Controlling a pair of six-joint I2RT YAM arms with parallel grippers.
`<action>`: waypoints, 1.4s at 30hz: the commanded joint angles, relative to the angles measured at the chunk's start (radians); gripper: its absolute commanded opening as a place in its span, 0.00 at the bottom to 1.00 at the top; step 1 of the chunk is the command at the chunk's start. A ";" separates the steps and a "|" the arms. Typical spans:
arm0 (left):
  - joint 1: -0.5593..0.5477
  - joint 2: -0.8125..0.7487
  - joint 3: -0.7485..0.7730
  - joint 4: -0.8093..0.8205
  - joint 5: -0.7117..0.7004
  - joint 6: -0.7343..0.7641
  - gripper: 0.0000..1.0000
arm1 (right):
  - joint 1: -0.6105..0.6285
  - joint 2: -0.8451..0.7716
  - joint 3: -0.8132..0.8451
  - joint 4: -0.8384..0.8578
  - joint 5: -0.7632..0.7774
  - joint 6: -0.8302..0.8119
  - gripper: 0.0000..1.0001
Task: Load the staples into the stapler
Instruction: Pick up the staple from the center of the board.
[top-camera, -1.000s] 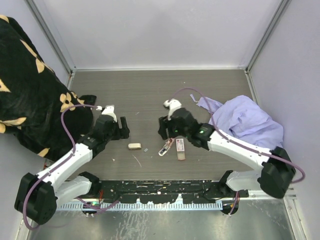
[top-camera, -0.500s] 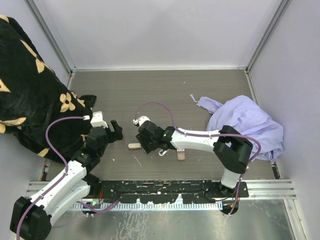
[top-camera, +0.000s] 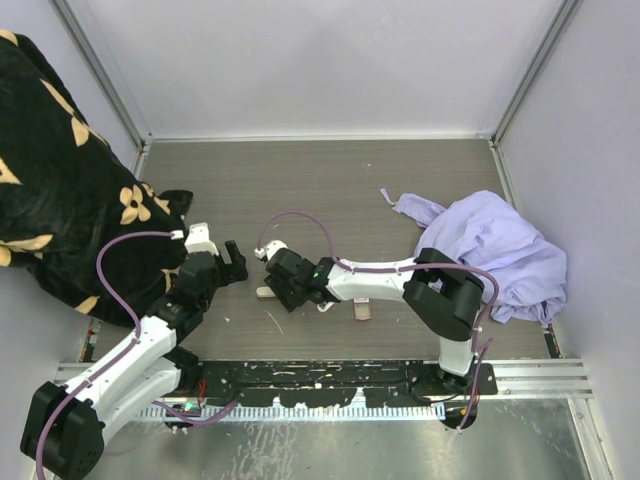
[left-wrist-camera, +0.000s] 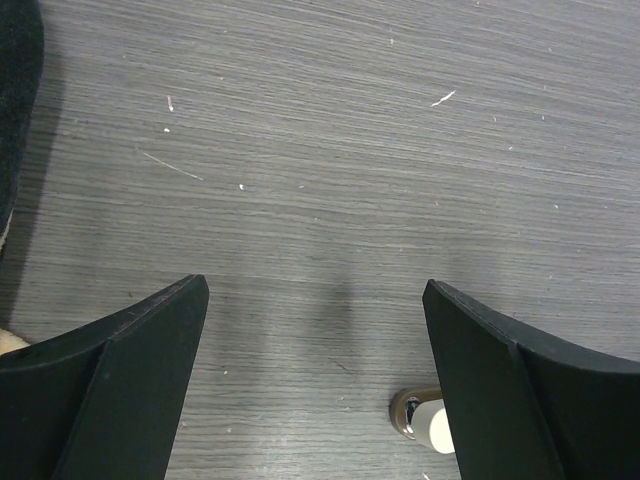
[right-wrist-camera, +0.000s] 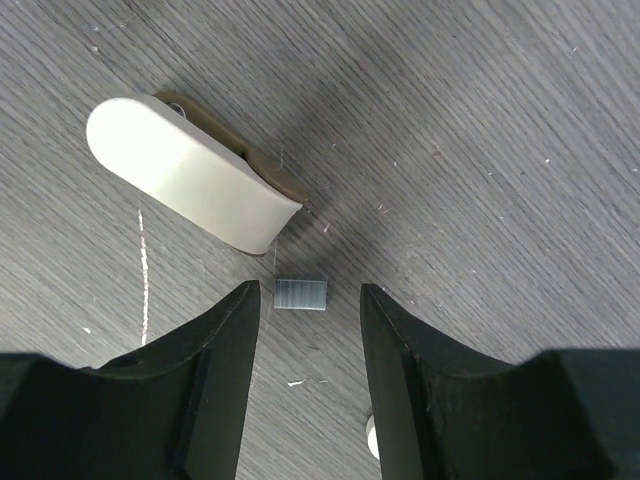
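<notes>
Grey wood-grain table (right-wrist-camera: 480, 120): right jaws part-open, straddling an untouched staple strip (right-wrist-camera: 300, 294), its length pointing jaw to jaw; left jaws wide, empty.

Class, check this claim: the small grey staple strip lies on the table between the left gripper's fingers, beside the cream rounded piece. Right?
Wrong arm: the right wrist view shows the grey staple strip on the table between the fingers of the right gripper, beside the cream rounded piece.

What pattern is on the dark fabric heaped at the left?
The black plush fabric carries tan flower-like motifs, clearest in the top external view.
</notes>
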 joint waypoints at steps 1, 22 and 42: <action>0.005 0.005 0.025 0.066 -0.009 0.002 0.92 | 0.008 0.005 0.044 0.043 0.014 -0.011 0.50; 0.005 0.009 0.028 0.066 -0.011 0.002 0.93 | 0.015 0.039 0.040 0.047 0.026 0.004 0.35; 0.004 0.017 0.028 0.068 -0.014 0.003 0.93 | -0.005 -0.170 -0.019 -0.017 0.093 0.007 0.21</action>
